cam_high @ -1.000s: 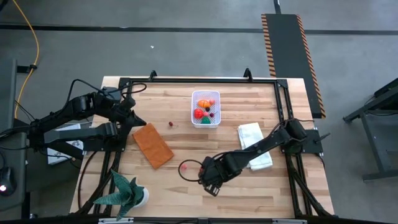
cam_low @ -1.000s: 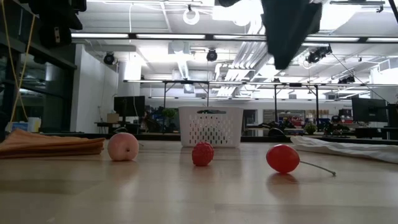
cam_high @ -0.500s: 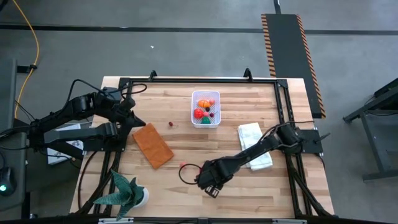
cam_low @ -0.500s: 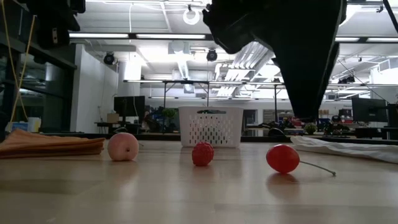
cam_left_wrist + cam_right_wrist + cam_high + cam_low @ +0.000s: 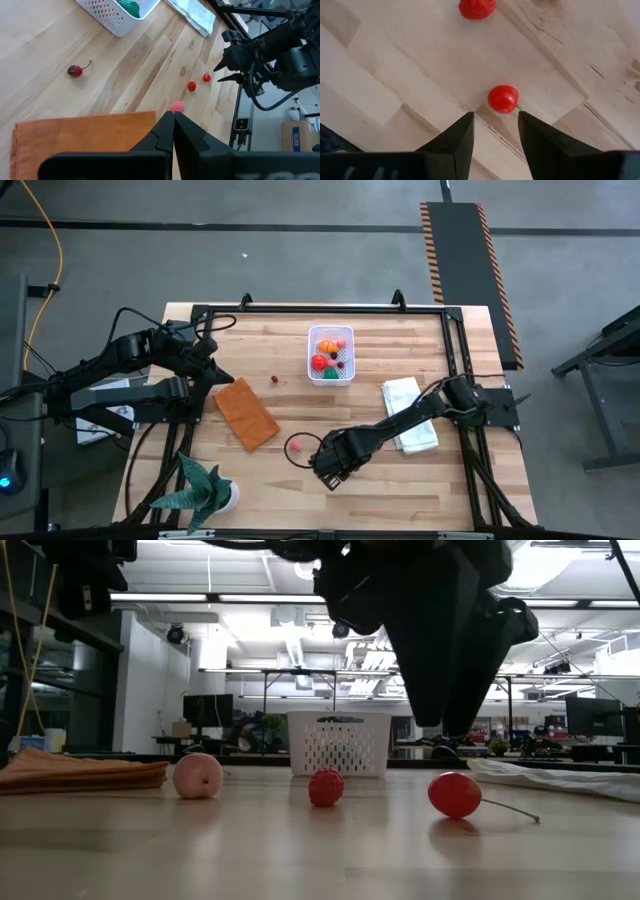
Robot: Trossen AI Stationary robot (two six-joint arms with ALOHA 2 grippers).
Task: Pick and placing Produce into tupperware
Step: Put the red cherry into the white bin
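Observation:
The tupperware point(image 5: 331, 356), a white perforated tub, stands at the table's far middle with several produce pieces in it. Loose produce rests on the wood: a pink peach point(image 5: 198, 776), a red raspberry point(image 5: 325, 787), a red cherry point(image 5: 503, 98) with a thin stem, and a dark cherry point(image 5: 75, 70) nearer the tub. My right gripper point(image 5: 495, 117) is open and points down just above the red cherry point(image 5: 455, 794), touching nothing. My left gripper point(image 5: 173, 117) is shut and empty, raised over the table's left side.
An orange-brown flat rectangle point(image 5: 245, 413) lies left of centre. A folded white cloth point(image 5: 408, 412) lies at the right under my right arm. A green spiky plant point(image 5: 205, 490) stands at the near left corner. A black frame point(image 5: 320, 309) rims the table.
My right gripper has come down toward the red cherry and rolled about its own pointing line. Its fingers have stayed open. The produce has not moved.

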